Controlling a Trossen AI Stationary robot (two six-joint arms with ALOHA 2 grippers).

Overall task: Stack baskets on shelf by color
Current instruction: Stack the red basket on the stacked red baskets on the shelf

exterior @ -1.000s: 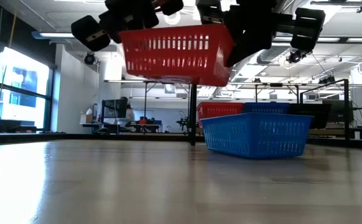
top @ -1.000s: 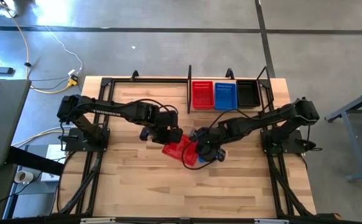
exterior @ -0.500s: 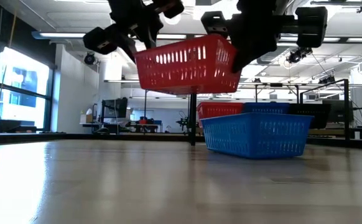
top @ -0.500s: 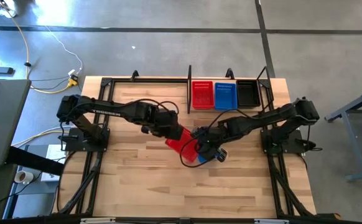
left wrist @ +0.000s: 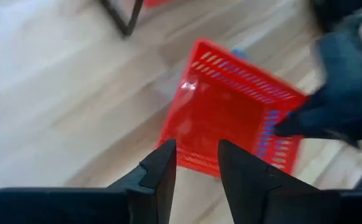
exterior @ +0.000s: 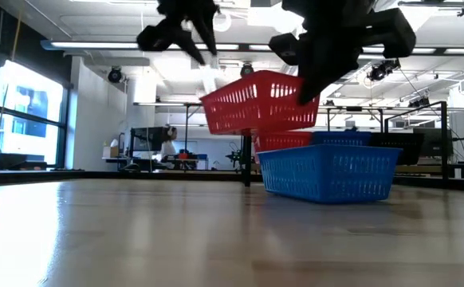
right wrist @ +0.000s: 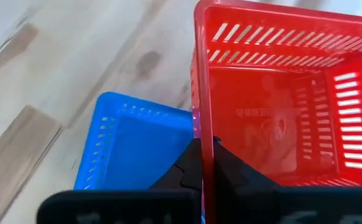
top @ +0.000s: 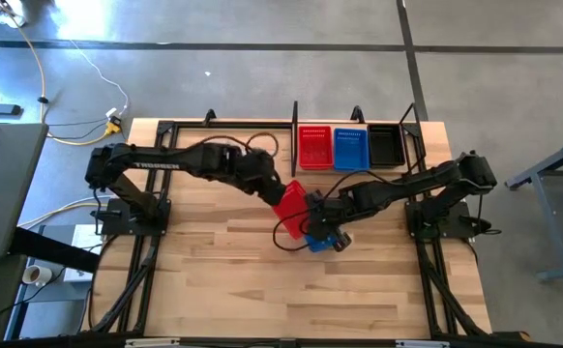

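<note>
Near half of the table (top: 262, 290) is being left bare, seen in the high and low views alike; open wood on both sides of the arms.

Mid-table: a red basket (exterior: 257, 102) is being carried in the air, tilted, well off the wood. It is being pinched by the right gripper (right wrist: 201, 163), fingers closed tight over one rim wall, one finger inside and one outside. The opposite rim is not being held.

The left gripper (left wrist: 196, 163) is being kept just off that free rim, fingers parted narrowly with nothing between them; basket is seen beyond the tips in the left wrist view.

Under and beside the raised basket, a blue basket (exterior: 328, 171) is being left flat on the table. In the right wrist view its rim is being overlapped by the red one's edge; contact cannot be told.

Far edge: the shelf (top: 296, 130) is being occupied by a red stack (top: 313, 147), a blue stack (top: 350, 147) and a black stack (top: 385, 146), side by side, touching. Counts per stack cannot be told.
</note>
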